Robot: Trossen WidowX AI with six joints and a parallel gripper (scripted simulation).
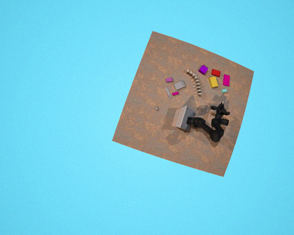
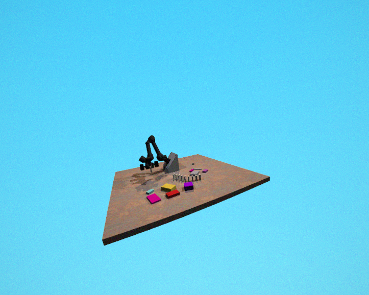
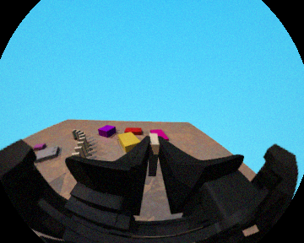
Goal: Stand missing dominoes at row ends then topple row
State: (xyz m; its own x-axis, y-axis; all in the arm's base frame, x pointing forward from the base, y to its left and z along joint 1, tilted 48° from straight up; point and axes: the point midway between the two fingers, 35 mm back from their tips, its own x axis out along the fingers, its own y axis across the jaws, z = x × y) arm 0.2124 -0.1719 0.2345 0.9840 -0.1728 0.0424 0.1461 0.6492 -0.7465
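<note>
My arm (image 1: 209,130) rises from its grey base (image 1: 182,118), folds at a high elbow (image 2: 151,138) and drops forward, the wrist (image 2: 148,160) hanging low over the desk (image 2: 191,212). My claw (image 1: 222,103) points roughly level, out toward the coloured blocks, above the desk and not touching it. Its two dark fingers stand nearly together, clamped on a pale domino (image 3: 154,143) that sticks out upright past the tips in the wrist view. From above, the forearm doubles back from the elbow toward the claw.
</note>
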